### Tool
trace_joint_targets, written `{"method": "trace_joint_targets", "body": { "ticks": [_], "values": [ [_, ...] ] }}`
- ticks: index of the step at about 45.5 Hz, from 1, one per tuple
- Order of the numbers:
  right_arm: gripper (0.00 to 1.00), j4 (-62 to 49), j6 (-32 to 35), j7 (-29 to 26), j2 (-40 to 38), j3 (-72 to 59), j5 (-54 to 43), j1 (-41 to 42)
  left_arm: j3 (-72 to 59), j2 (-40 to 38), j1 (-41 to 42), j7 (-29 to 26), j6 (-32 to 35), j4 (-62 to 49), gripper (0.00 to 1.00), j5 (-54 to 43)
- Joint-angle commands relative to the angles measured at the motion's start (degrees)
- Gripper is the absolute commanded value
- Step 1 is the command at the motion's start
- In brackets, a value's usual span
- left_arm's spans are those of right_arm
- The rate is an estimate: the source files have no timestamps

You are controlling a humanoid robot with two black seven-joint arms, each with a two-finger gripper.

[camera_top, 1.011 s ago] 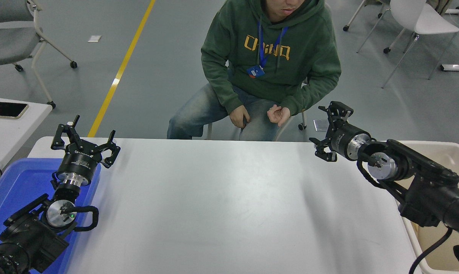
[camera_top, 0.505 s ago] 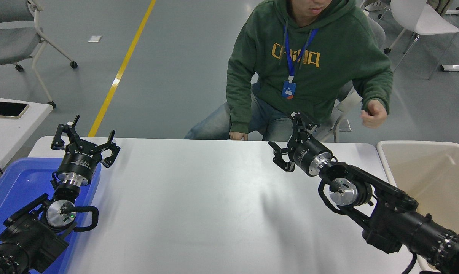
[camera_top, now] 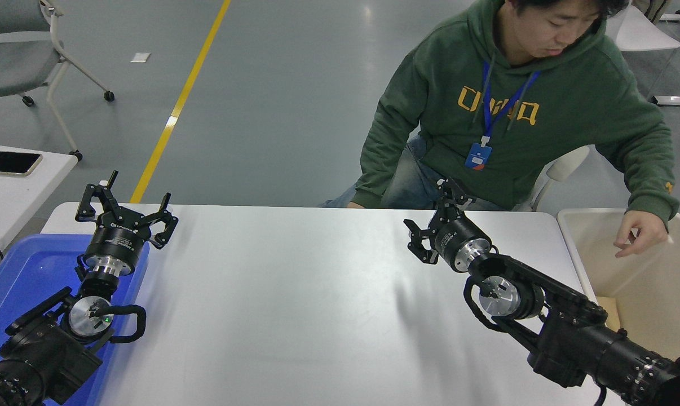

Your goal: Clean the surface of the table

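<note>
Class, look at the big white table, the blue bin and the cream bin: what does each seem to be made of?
Table: probably laminate, glossy, with soft reflections. Blue bin: likely moulded plastic, smooth with a shiny rim. Cream bin: also looks plastic, matte with rounded walls.

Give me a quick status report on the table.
Both pincers open, empty: left parked, right over far edge. Table surface bare. Person's hand over beige bin.

Grey glossy floor with yellow line; grey wheeled chair far left; white chair far right.
</note>
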Motion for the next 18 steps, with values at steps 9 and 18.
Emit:
{"method": "trace_joint_targets", "body": {
  "ticks": [9,18],
  "values": [
    [1.0,-0.86,-3.27,1.69,0.33,0.05,-0.01,0.33,0.0,0.0,0.0,0.0,0.01,-0.01,1.0,0.0],
    [1.0,-0.69,-3.53,2.31,0.33,0.05,-0.01,0.42,0.0,0.0,0.0,0.0,0.01,0.07,1.0,0.0]
  ]
}}
